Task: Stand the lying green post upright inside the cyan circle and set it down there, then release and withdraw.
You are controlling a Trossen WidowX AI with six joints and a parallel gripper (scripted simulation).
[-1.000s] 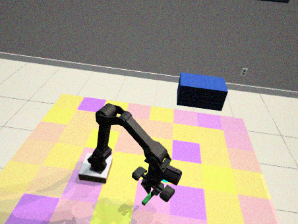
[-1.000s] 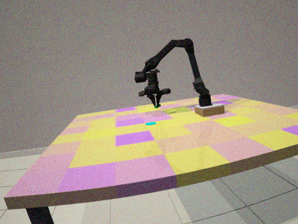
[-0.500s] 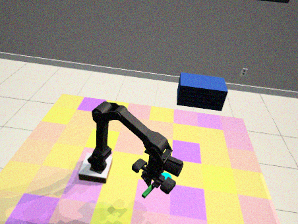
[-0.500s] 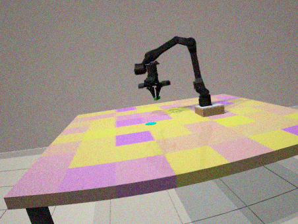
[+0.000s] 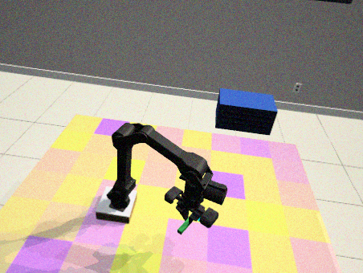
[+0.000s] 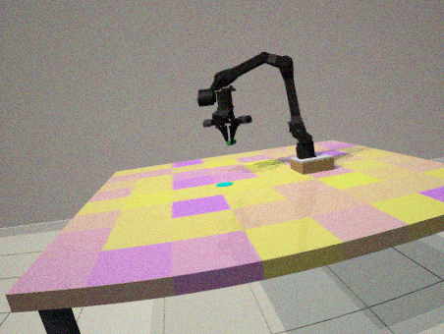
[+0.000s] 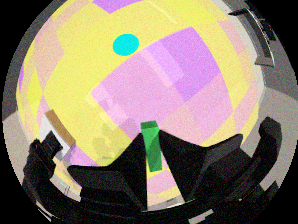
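Note:
My gripper (image 5: 190, 220) (image 6: 229, 141) (image 7: 150, 135) points down, shut on the green post (image 5: 183, 226) (image 6: 229, 142) (image 7: 153, 150). The post is held near one end, off the table. It lies across the fingertips, closer to level than upright, and sticks out toward the lower left in the top view. Its exact tilt is hard to tell. The cyan circle (image 6: 224, 185) (image 7: 125, 45) lies flat on the table with nothing on it. In the top view the gripper hides most of the circle. In the wrist view the circle is beyond the post, up and to the left.
The arm's base block (image 5: 109, 217) (image 6: 312, 166) stands on the patchwork table (image 5: 229, 249) (image 6: 142, 236), and shows at the left of the wrist view. A blue box (image 5: 246, 111) stands on the floor behind the table in the top view.

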